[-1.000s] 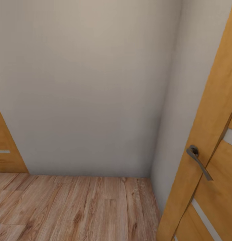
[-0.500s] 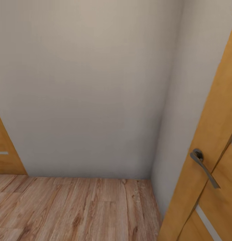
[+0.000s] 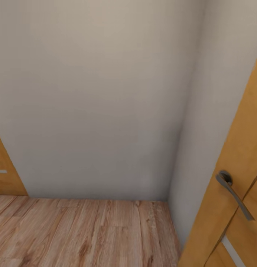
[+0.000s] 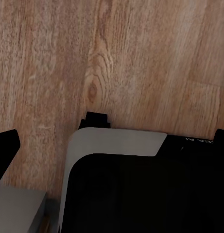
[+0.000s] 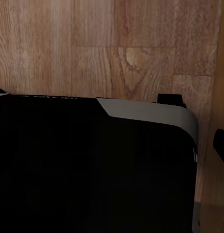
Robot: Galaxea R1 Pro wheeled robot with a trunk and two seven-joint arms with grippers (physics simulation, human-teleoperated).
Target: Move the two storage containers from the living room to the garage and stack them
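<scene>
Well, the robot is facing a bare wall corner (image 3: 169, 111), a wooden door (image 3: 236, 178) with its lever handle (image 3: 234, 194) at lower right, plank flooring (image 3: 87, 233) below. No container is appearing anywhere, so its direction stays unknown. I cannot tell either gripper's state.

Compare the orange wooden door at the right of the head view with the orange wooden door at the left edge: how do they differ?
The right orange wooden door takes up far more of the picture than the left orange wooden door, a mere sliver. The right one shows a grey metal lever handle; the left shows none. Both share orange wood with pale inset strips and stand on the light wood plank floor.
</scene>
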